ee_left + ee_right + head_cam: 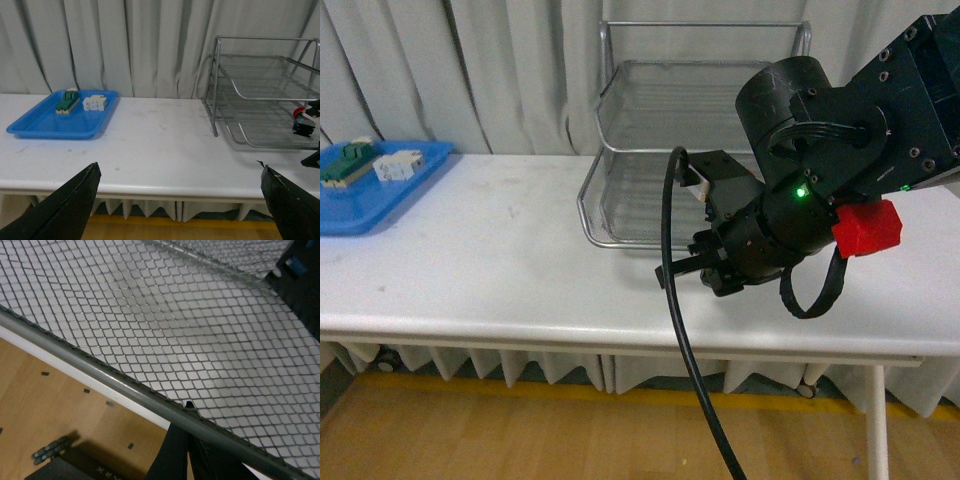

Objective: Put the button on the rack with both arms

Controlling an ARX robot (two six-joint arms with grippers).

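The silver wire-mesh rack (620,215) stands at the back middle of the white table (500,270). In the left wrist view the button (301,122), red cap on a dark body, lies on the lowest tier of the rack (250,95) near its front rim. In the front view my right arm hides the button. My right gripper (672,270) is shut with nothing in it. Its closed fingers (175,450) sit just under the rack's front rail (125,390). My left gripper (180,200) hangs open over the table's front edge, far from the button.
A blue plastic tray (370,200) at the table's far left holds a green-and-cream component (67,100) and a white block (95,103). A red boxy part (867,228) and a black cable (685,360) belong to my right arm. White curtains hang behind the table.
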